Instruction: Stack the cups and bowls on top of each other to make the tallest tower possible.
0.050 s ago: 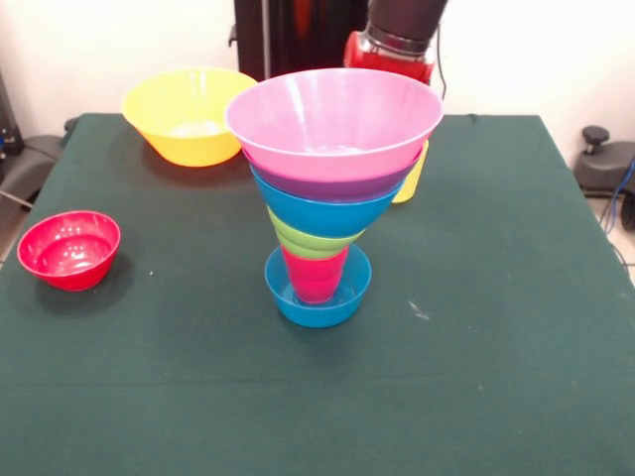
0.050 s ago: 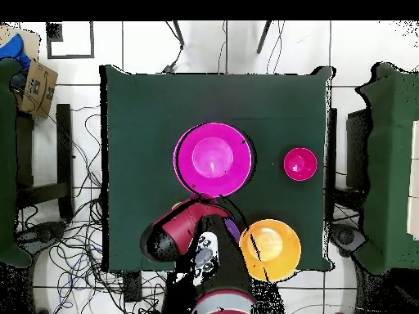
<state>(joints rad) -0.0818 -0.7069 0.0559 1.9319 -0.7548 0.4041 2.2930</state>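
Tower (image 1: 322, 213): we see it upright, long axis vertical, bowls opening upward.
Red bowl (image 1: 69, 249): left of tower.
Gripper: we cannot tell its state.

Mid-table on the green cloth (image 1: 496, 297), a tower (image 1: 327, 198): small blue bowl (image 1: 317, 305) as base, red cup (image 1: 316, 278) standing in it, then lime green bowl (image 1: 303, 241), medium blue bowl (image 1: 322, 210), purple bowl (image 1: 332, 184) and large pink bowl (image 1: 334, 117) nested upward, each wider than the last. Far left, large yellow bowl (image 1: 184, 117) upright; near the left edge, small red bowl (image 1: 69, 248) upright, well apart from the stack; just behind the tower's right side, a yellow gripper finger, mostly hidden. Above, behind the pink rim, part of the red and black arm (image 1: 392, 45); rest of the gripper hidden.
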